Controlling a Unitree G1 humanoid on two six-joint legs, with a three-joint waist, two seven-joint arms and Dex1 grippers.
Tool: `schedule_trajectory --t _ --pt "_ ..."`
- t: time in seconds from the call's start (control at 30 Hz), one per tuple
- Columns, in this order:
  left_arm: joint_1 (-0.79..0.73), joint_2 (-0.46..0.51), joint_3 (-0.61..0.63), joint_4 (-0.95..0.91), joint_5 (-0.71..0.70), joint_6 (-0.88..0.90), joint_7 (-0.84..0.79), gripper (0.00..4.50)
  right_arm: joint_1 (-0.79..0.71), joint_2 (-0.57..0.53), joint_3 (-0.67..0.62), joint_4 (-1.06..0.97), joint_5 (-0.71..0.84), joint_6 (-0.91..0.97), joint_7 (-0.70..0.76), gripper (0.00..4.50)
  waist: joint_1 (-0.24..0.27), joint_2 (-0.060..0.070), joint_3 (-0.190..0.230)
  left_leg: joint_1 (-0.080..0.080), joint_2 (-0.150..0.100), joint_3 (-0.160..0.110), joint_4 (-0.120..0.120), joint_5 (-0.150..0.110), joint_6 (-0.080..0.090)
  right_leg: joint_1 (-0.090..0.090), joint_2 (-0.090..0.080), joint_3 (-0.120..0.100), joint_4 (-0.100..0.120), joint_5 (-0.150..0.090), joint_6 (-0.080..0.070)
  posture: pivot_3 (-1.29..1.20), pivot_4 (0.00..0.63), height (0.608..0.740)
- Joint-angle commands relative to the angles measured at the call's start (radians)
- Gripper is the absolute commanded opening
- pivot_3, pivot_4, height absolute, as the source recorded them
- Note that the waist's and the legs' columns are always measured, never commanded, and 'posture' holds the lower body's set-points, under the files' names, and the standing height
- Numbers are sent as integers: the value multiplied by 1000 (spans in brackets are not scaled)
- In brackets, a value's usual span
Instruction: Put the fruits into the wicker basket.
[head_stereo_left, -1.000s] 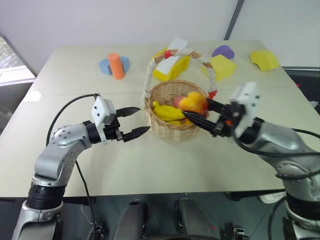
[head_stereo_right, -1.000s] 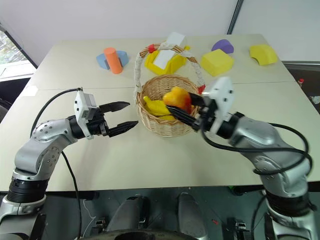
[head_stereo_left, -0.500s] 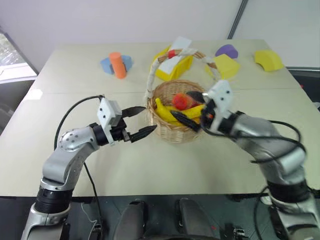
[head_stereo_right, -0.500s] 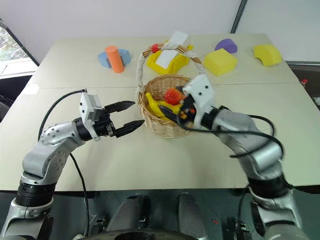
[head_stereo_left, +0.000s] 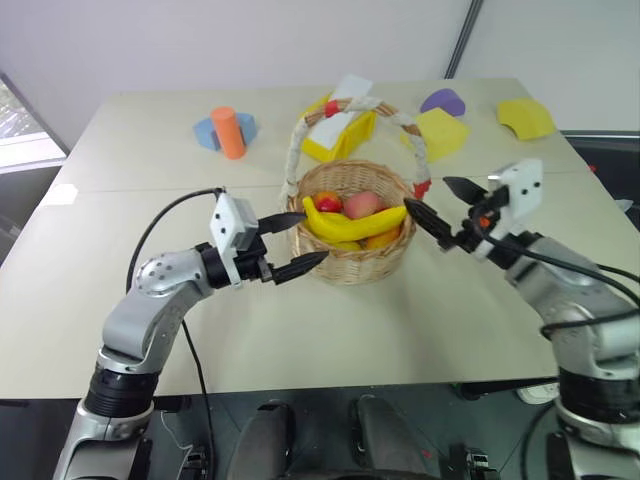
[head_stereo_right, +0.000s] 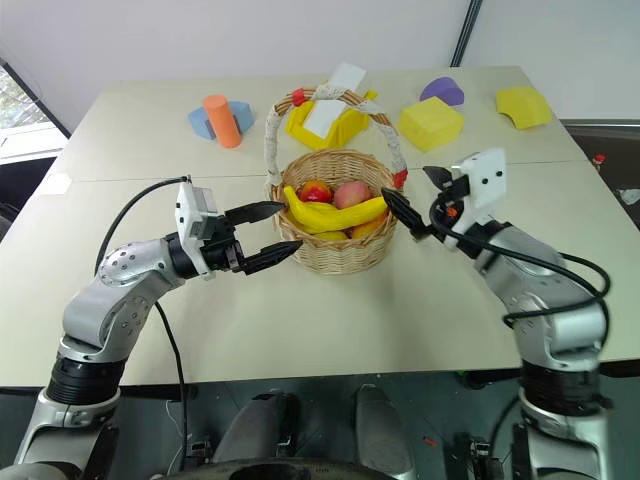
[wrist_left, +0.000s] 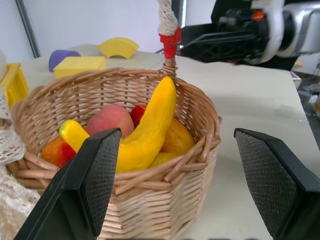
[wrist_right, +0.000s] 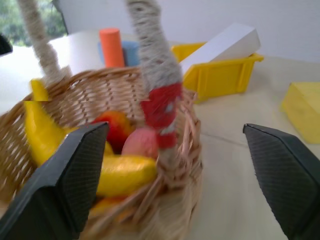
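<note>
Both claws, left (head_stereo_left: 298, 243) and right (head_stereo_left: 436, 206), released beside wicker basket (head_stereo_left: 352, 262) of banana (head_stereo_left: 352, 221), mango (head_stereo_left: 379, 239).

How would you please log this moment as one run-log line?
fruits: in wicker basket | left gripper: open, beside basket | right gripper: open, empty

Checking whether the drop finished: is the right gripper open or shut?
Open. The right gripper sits beside the basket with fingers spread and the basket's handle between them; the fruits lie inside.
</note>
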Motion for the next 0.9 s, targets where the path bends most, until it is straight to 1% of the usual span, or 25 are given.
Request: schedule_trajectory --t 0.03,0.23,0.27,0.37,0.47,0.53,0.67,0.73,0.83,0.9 --pt "5 4 5 -41 -17 -8 0 3903 -7 43 -13 16 4 -65 10 3568 4 0 0 0 0 0 0 0 0 0 0 0 0 0 0 0 150 740" --pt "28 5 10 -60 -17 -8 10 3903 17 57 -28 -22 29 -67 29 468 4 0 0 -1 -1 0 0 0 0 0 -2 1 -1 0 0 0 150 740" --pt "29 1 9 -62 -18 -6 14 3903 20 57 -34 -28 22 -76 21 35 4 0 0 -1 -1 0 0 0 0 0 -2 1 -1 0 0 0 150 740" --pt "33 -3 6 -66 -17 -6 19 3903 24 45 -75 -39 -4 -106 -16 14 3 0 0 -1 -1 0 0 0 0 0 -2 1 0 0 0 0 150 740" --pt "35 -3 6 -65 -18 -7 19 3903 17 18 -152 -12 -35 -129 -69 14 4 0 0 -1 -1 0 0 0 0 -1 -2 1 0 0 0 0 150 740" --pt "32 -4 5 -61 -18 -8 18 3903 6 -24 -220 42 -80 -159 -112 14 6 0 0 -1 -1 0 0 0 0 0 -2 1 0 0 0 0 150 740" --pt "17 -10 -2 -49 -17 -11 15 3903 -3 -105 -294 161 -148 -217 -141 14 6 0 0 -1 -3 0 0 0 0 0 -2 1 -1 0 0 0 150 740" --pt "8 -16 -9 -39 -11 -14 14 3903 -22 -149 -315 259 -197 -257 -159 14 3 0 0 -1 -2 0 0 0 0 0 -2 1 -1 0 0 0 150 740" --pt "-3 -27 -17 -29 -4 -18 13 3903 -60 -196 -324 409 -263 -316 -201 14 -2 1 0 0 -1 2 0 0 0 0 -1 1 0 0 0 0 150 740" --pt "-7 -32 -21 -27 -2 -20 15 3903 -84 -207 -327 496 -275 -344 -210 14 -4 1 0 1 -1 3 0 0 0 0 0 2 0 0 0 0 150 740"
